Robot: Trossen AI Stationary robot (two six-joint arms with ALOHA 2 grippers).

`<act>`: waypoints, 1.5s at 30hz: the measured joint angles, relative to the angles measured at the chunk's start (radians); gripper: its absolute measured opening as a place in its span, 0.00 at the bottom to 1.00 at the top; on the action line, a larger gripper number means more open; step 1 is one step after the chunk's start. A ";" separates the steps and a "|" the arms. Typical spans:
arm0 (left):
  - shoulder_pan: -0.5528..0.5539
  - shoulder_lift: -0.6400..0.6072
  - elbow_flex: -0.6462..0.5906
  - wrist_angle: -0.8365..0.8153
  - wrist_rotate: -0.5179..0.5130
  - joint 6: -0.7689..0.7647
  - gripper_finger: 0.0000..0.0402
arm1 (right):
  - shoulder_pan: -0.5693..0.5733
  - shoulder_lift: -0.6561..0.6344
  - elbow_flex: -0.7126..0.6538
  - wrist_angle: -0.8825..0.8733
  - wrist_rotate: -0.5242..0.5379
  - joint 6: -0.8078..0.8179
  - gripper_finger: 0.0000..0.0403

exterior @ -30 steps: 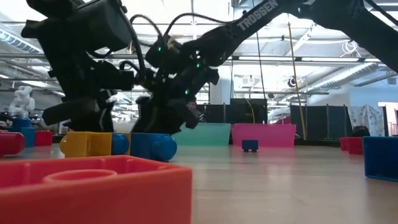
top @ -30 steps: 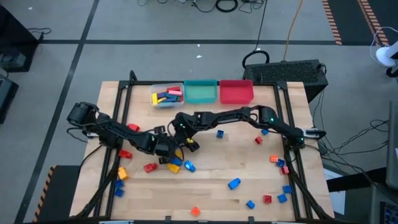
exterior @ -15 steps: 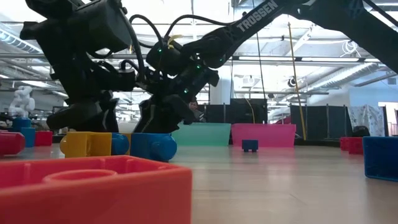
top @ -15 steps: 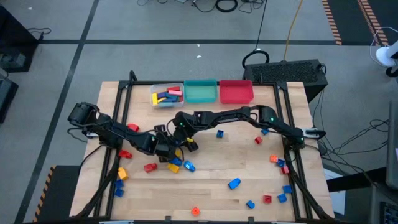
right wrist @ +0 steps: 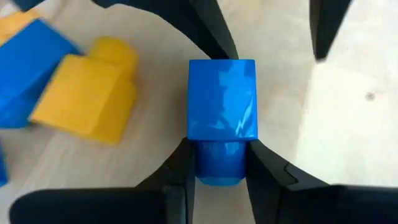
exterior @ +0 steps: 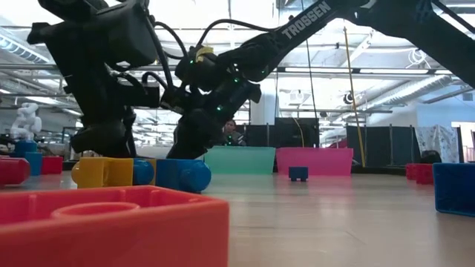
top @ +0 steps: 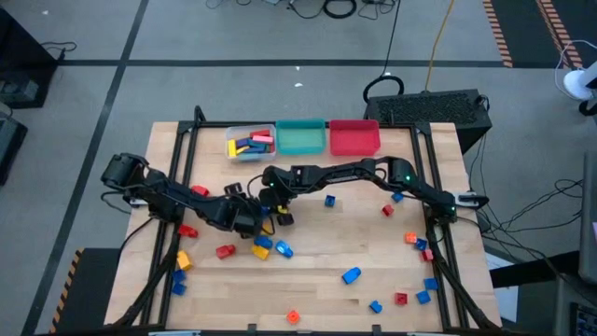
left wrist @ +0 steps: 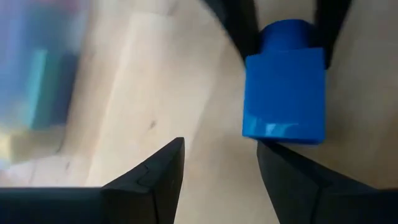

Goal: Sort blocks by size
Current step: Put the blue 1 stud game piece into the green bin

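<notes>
A small blue brick [right wrist: 222, 99] with one round stud lies left of the table's middle, and my right gripper [right wrist: 222, 149] is shut on it. My left gripper [left wrist: 221, 155] stands open just short of the same brick [left wrist: 286, 93], touching nothing. In the high view the two grippers meet nose to nose: left gripper, right gripper. A yellow brick [right wrist: 87, 99] and another blue brick [right wrist: 25, 68] lie on the wood close by. More blocks are scattered over the table. My right gripper pinches the blue brick's round stud [right wrist: 221, 165] between its two fingers, one on each side. The fingers slant down from the table's right side. The brick's square body points away from the gripper toward my left gripper. Whether it is lifted off the wood I cannot tell.
Three bins stand at the far edge: clear [top: 250, 142] with several blocks inside, teal [top: 300, 137] and red [top: 354, 137]. Loose blocks [top: 262, 246] lie near the left gripper and along the right [top: 415, 241] and near [top: 351, 274] sides. A big red brick [exterior: 111, 222] fills the low view's foreground.
My right gripper has rolled about its own axis while staying in place, and its fingers have drawn together onto the blue brick's stud. My left gripper has turned a little and kept its place and its opening.
</notes>
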 joint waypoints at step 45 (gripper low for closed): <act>-0.090 -0.219 -0.005 -0.045 -0.097 -0.177 0.50 | -0.430 -0.228 -0.005 -0.294 0.341 0.076 0.47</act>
